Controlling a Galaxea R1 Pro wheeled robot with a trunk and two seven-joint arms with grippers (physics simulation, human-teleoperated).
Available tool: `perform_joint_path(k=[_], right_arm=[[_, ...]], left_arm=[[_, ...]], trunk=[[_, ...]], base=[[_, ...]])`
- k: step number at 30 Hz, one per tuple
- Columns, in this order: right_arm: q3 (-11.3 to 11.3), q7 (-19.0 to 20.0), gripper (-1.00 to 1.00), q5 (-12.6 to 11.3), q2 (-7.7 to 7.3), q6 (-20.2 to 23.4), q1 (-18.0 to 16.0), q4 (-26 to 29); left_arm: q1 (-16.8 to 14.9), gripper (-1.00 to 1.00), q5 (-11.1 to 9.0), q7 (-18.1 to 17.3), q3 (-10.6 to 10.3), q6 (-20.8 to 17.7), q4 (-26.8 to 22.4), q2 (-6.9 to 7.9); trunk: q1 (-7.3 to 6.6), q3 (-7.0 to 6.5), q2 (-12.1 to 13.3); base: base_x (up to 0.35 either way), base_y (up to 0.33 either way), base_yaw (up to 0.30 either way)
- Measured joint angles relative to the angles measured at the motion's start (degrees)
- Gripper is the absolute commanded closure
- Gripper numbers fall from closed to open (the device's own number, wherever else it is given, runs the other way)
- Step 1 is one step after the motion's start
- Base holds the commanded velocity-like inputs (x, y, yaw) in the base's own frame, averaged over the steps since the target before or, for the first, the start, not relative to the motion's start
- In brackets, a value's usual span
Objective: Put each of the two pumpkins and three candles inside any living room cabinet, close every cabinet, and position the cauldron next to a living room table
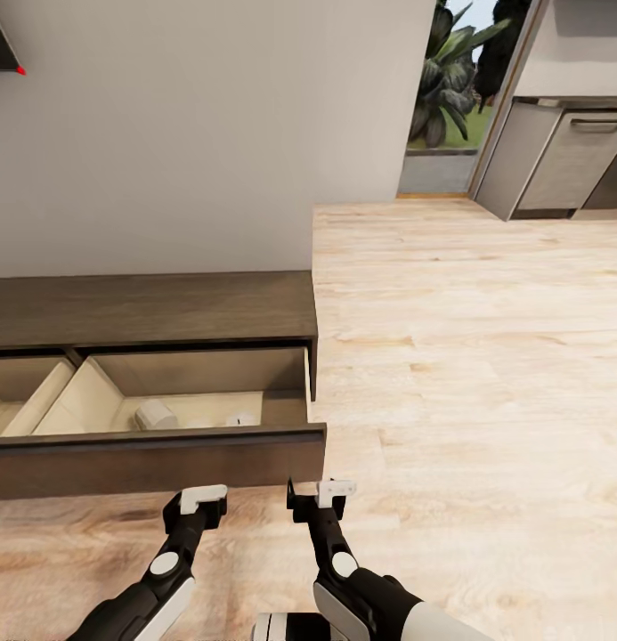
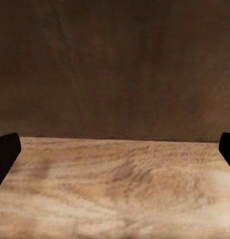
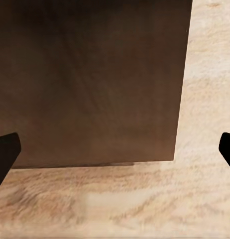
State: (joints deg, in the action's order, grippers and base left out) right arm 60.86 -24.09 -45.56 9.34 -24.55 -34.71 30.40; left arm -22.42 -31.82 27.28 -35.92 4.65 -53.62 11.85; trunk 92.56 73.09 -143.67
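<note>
- Left gripper [image 1: 204, 499]: low in the head view, just in front of the drawer front [image 1: 157, 458]. In its wrist view the two dark fingertips [image 2: 5, 152] sit at opposite edges, so the jaws stand wide apart with nothing between them.
- Right gripper [image 1: 319, 492]: beside the left one, near the drawer front's right corner. Its fingertips [image 3: 5, 154] are likewise far apart in its wrist view, wide and holding nothing.
- Both grippers point at the dark-brown drawer front, above the pale wooden floor [image 1: 468, 356]. Whether either one touches the wood cannot be told.
- Cabinet [image 1: 148, 307]: long, low, dark brown, standing against a plain grey wall [image 1: 210, 133]. Its long axis runs left to right along the wall, and its right end lies near the middle of the head view.
- The right-hand drawer is pulled out toward the robot. It is lined in pale beige wood.
- Candle [image 1: 155, 415]: a short off-white cylinder lying on its side on the drawer floor, toward the front edge and left of the middle. Its long axis runs roughly left to right, slightly slanted.
- A second small pale object [image 1: 239, 418] lies to the right of the candle, near the front edge. It is too small to identify.
- A second drawer [image 1: 19, 401] to the left is also open, with the same beige lining.
- Far right, beyond the floor: grey kitchen units [image 1: 557, 160] and a doorway with green plants [image 1: 450, 80].
</note>
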Motion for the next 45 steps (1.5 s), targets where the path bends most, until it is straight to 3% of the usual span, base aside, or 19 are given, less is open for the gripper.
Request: perform_joint_path(k=[45], right_arm=[[-0.01, 0.83, -1.00, -0.06, -0.09, 0.16, 0.02, -0.01]], left_arm=[[0.01, -1.00, -0.05, 0.10, 0.00, -0.09, 0.11, -0.07]], trunk=[[-0.01, 0.00, 0.00]], base=[[0.087, 0.000, 0.000]])
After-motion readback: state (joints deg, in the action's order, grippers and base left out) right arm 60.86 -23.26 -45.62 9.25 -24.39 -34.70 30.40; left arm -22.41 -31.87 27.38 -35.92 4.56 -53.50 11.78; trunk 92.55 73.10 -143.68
